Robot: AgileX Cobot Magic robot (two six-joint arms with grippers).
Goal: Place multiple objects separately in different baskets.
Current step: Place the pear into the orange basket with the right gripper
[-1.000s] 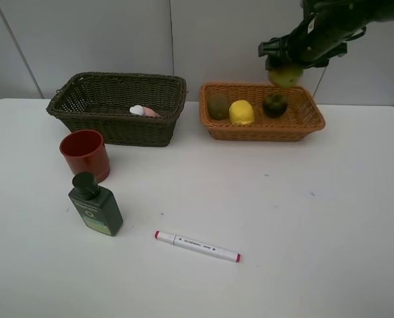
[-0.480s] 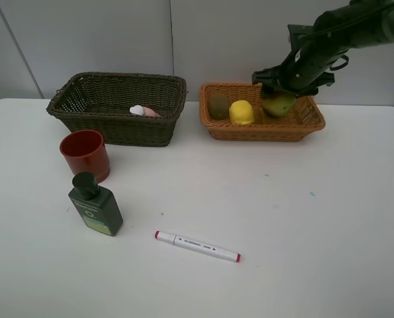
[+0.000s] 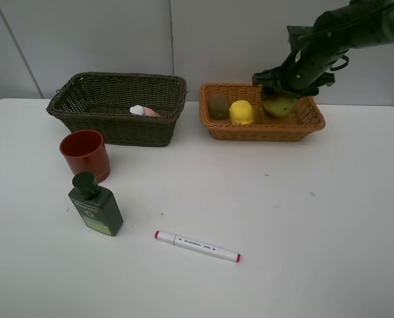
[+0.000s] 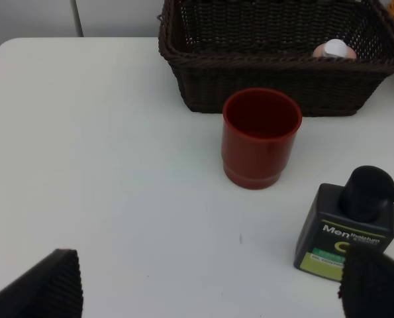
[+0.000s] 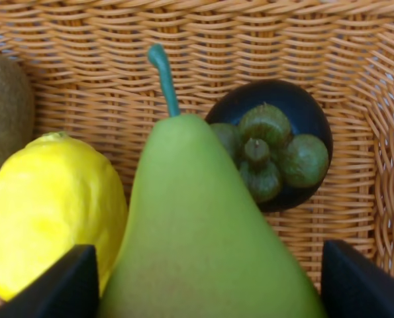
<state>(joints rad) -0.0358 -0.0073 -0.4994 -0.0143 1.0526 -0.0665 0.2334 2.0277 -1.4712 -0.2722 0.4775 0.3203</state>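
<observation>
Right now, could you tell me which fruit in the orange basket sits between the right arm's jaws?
The green pear, the long-stalked one; the lemon, kiwi and dark round fruit lie free beside it.

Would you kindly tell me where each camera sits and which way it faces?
Exterior high: mounted high, looking down across the table; the right arm shows, reaching into the orange basket.
Left wrist: above the table, facing the red cup and dark basket; its open fingers frame the view.
Right wrist: inside the orange basket, close on the pear between its fingers.
Shared: exterior and left wrist both show the red cup; exterior and right wrist the pear.
</observation>
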